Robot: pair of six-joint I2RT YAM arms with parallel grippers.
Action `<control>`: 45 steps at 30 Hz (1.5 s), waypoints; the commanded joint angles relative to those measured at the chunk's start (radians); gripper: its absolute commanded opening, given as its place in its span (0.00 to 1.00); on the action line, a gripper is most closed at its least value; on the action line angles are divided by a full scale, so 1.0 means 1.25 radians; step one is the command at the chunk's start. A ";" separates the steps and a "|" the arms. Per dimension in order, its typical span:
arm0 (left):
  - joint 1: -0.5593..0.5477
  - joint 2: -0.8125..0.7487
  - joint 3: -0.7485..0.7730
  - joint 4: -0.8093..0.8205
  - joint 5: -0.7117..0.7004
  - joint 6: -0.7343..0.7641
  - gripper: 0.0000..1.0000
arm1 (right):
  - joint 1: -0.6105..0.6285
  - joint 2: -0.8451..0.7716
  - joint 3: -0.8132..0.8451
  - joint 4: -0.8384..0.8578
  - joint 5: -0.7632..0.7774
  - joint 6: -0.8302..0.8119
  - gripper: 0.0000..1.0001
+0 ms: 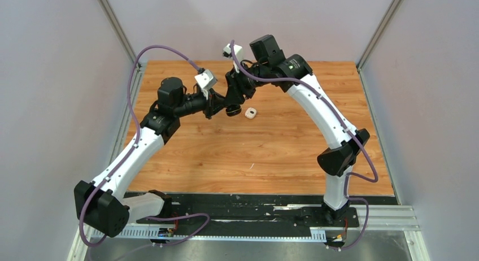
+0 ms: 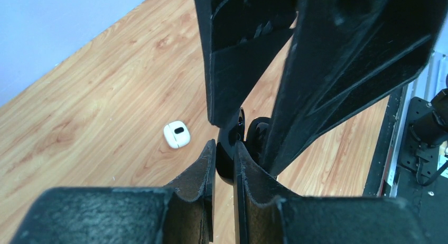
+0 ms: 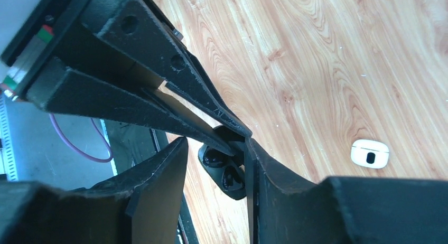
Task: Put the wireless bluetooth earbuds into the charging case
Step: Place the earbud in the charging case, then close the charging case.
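The left gripper point(image 2: 224, 151) has its jaws pinched narrow on the edge of the black charging case point(image 3: 236, 192), apparently holding it clear of the desk point(image 1: 226, 153). The right gripper point(image 3: 214, 143) straddles the same case with jaws part-open. One finger touches the case's side, and the jaws hold nothing I can see. Two glossy black earbuds point(image 3: 214, 158) sit in the case's wells. They look light, hard and slippery, best pinched across the stem. Just right of this case a white case point(image 1: 251, 113) lies on the desk. No white earbuds show.
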 commanded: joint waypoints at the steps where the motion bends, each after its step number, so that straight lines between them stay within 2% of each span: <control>1: -0.005 0.002 0.033 0.004 -0.002 -0.008 0.00 | -0.007 -0.094 0.021 0.020 0.018 -0.047 0.45; 7: -0.003 -0.005 0.037 -0.014 0.026 0.049 0.00 | -0.102 -0.205 -0.107 0.032 -0.088 -0.061 0.59; 9: 0.000 -0.010 0.043 -0.001 0.044 0.051 0.00 | -0.143 -0.227 -0.168 0.038 -0.170 -0.070 0.63; 11: 0.003 -0.021 0.038 0.041 0.068 0.047 0.00 | -0.172 -0.260 -0.278 0.050 -0.265 -0.137 0.67; 13: 0.004 -0.059 0.030 0.099 0.089 0.035 0.00 | -0.179 -0.312 -0.393 0.121 -0.345 -0.222 0.70; 14: 0.004 -0.039 0.029 0.114 0.110 0.031 0.00 | -0.179 -0.338 -0.454 0.178 -0.365 -0.232 0.73; 16: 0.004 -0.028 0.039 0.152 0.147 0.016 0.00 | -0.178 -0.379 -0.544 0.290 -0.368 -0.216 0.84; 18: 0.004 -0.016 0.056 0.174 0.178 0.002 0.00 | -0.173 -0.383 -0.577 0.349 -0.386 -0.202 0.86; 23: 0.004 0.016 0.088 0.196 0.229 -0.066 0.00 | -0.160 -0.328 -0.543 0.402 -0.419 -0.130 0.78; 27: 0.004 0.038 0.106 0.205 0.253 -0.102 0.00 | -0.156 -0.309 -0.540 0.475 -0.419 -0.053 0.75; 30: 0.004 0.045 0.106 0.195 0.236 -0.096 0.00 | -0.154 -0.302 -0.536 0.521 -0.430 0.002 0.73; 33: 0.004 0.045 0.104 0.190 0.202 -0.083 0.00 | -0.153 -0.295 -0.533 0.546 -0.441 0.045 0.66; 37: 0.004 0.051 0.107 0.192 0.197 -0.081 0.00 | -0.151 -0.290 -0.545 0.561 -0.438 0.085 0.47; 41: 0.004 0.049 0.108 0.205 0.194 -0.097 0.00 | -0.151 -0.285 -0.554 0.564 -0.420 0.100 0.21; 43: 0.004 0.044 0.108 0.207 0.190 -0.102 0.00 | -0.152 -0.285 -0.558 0.562 -0.405 0.111 0.04; 45: 0.004 0.037 0.113 0.197 0.181 -0.109 0.00 | -0.152 -0.285 -0.563 0.563 -0.386 0.128 0.00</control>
